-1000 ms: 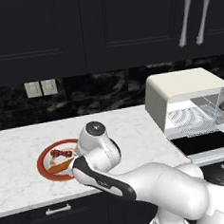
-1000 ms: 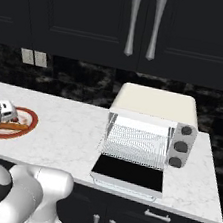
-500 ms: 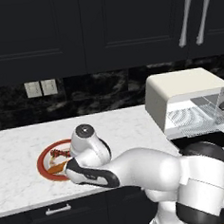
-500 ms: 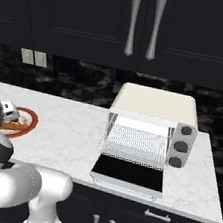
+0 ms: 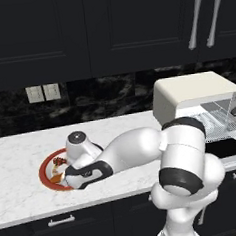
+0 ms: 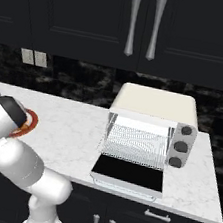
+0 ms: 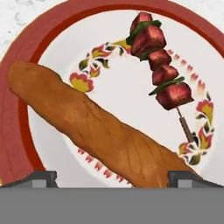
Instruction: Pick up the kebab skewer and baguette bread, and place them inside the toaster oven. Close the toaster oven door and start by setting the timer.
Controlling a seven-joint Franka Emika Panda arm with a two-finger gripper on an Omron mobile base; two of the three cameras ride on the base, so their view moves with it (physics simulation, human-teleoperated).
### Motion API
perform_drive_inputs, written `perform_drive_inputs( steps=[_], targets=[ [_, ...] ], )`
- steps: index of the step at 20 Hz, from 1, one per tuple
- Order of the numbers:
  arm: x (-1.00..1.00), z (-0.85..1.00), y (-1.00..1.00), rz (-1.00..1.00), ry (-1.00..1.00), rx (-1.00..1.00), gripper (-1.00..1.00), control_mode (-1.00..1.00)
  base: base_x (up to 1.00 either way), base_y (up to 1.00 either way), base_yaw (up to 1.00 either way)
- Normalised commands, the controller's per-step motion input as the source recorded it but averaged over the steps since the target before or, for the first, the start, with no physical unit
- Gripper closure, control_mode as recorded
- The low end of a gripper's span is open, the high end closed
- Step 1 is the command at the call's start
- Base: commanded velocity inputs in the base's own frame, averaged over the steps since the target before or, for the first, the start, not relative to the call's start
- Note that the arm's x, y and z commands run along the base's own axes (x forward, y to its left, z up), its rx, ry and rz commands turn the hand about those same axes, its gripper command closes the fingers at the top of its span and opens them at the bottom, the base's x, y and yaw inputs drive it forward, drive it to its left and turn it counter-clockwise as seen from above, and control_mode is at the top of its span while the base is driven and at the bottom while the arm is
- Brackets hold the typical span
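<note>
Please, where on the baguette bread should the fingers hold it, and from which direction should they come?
Grip the baguette bread near its middle, coming from above, fingers across its narrow width. It lies flat on the plate, apart from the kebab skewer.

The arm (image 5: 142,148) reaches far to its left and low, nearly level from the upright base joint; its white links are stretched out, with a dark band at the elbow and another near the wrist; the wrist (image 5: 84,174) bends down, so the hand points downward; in the right base view the forearm (image 6: 1,117) lies at the left edge; the gripper (image 7: 112,177) has its jaws wide apart; the two dark fingertips (image 7: 39,177) stand at either side in the hand view, holding nothing.
</note>
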Motion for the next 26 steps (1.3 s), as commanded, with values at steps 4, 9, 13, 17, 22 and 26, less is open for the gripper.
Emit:
perform_drive_inputs(
  steps=[4,9,13,17,22,26],
  targets=[
    [0.21,-0.16,0.12,0.0,0.0,-0.06,-1.0,-1.0,0.0,0.0,0.0],
    [0.18,-0.02,0.06,0.0,0.0,-0.04,-1.0,-1.0,0.0,0.0,0.0],
    [0.0,-0.4,0.04,0.0,0.0,-0.02,-1.0,-1.0,0.0,0.0,0.0],
    [0.0,-0.42,0.06,0.0,0.0,0.0,-1.0,-1.0,0.0,0.0,0.0],
    [-0.01,-0.55,0.0,0.0,0.0,0.0,-1.0,-1.0,0.0,0.0,0.0],
    [0.0,-0.53,0.0,0.07,-0.01,0.0,-1.0,-1.0,0.0,0.0,0.0]
  ],
)
